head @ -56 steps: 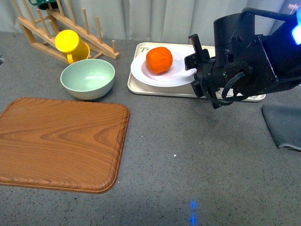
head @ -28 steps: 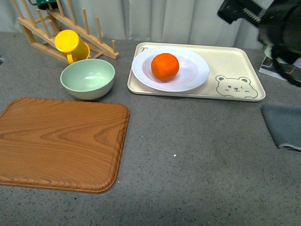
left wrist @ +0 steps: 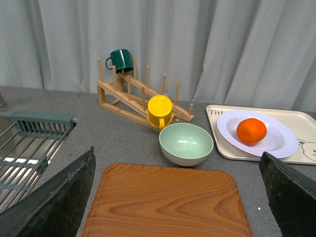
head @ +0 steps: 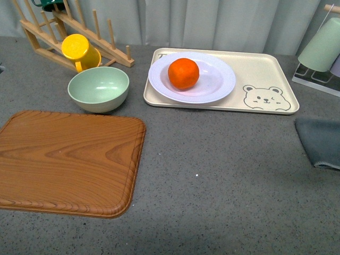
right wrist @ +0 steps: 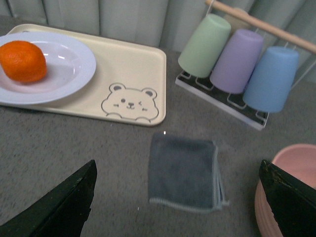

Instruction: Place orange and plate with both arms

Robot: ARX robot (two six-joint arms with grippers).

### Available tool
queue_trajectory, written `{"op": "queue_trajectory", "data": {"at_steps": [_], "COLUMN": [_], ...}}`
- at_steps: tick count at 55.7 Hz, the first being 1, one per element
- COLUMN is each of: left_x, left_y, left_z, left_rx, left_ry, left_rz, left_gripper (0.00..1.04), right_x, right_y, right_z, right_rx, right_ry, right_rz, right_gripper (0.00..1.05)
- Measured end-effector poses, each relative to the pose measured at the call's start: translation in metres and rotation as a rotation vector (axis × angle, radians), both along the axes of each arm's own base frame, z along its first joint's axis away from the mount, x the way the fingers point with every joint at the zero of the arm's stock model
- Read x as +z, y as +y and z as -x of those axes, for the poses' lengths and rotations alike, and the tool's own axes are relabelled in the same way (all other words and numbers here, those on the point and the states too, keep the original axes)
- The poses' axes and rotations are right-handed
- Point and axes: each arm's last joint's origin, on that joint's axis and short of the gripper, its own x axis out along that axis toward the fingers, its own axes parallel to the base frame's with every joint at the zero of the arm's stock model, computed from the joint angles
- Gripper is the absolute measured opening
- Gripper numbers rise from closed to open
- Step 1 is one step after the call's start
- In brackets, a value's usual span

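Note:
The orange (head: 184,73) rests in the white plate (head: 220,85), which sits on the left half of the beige bear tray (head: 271,66) at the back of the table. The left wrist view also shows the orange (left wrist: 251,131) in the plate (left wrist: 279,143), far off beyond the board. In the right wrist view the orange (right wrist: 22,60) and plate (right wrist: 74,69) lie well away from the fingers. My left gripper (left wrist: 180,197) is open above the wooden board, holding nothing. My right gripper (right wrist: 177,197) is open above a grey cloth, also holding nothing. Neither arm shows in the front view.
A wooden cutting board (head: 69,162) lies front left. A pale-green bowl (head: 99,88), a yellow mug (head: 79,50) and a wooden rack (head: 69,29) stand behind it. A grey cloth (head: 320,141), a cup rack (right wrist: 237,64) and a pink bowl (right wrist: 291,192) are on the right. A sink rack (left wrist: 24,153) is far left.
The right arm has lifted away from the plate and out of the front view. The plate with the orange stays on the tray, having shifted slightly.

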Motion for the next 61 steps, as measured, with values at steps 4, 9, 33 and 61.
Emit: {"op": "queue_trajectory", "data": {"at_steps": [4,9,33,61], "left_x": [0.0,0.0,0.0,0.0], "left_y": [0.0,0.0,0.0,0.0], "left_z": [0.0,0.0,0.0,0.0], "left_rx": [0.0,0.0,0.0,0.001], "left_ry": [0.0,0.0,0.0,-0.002], "left_rz": [0.0,0.0,0.0,0.0], "left_gripper": [0.98,0.98,0.98,0.98], "right_x": [0.001,0.001,0.018,0.031], "right_y": [-0.007,-0.013,-0.017,-0.017], "right_z": [0.019,0.038,0.096,0.097], "right_rx": [-0.012,-0.033,-0.071,0.031], "right_ry": [0.015,0.024,-0.142,-0.309], "right_rz": [-0.033,-0.05,-0.051,-0.171], "right_gripper": [0.96,0.96,0.96,0.24]}}
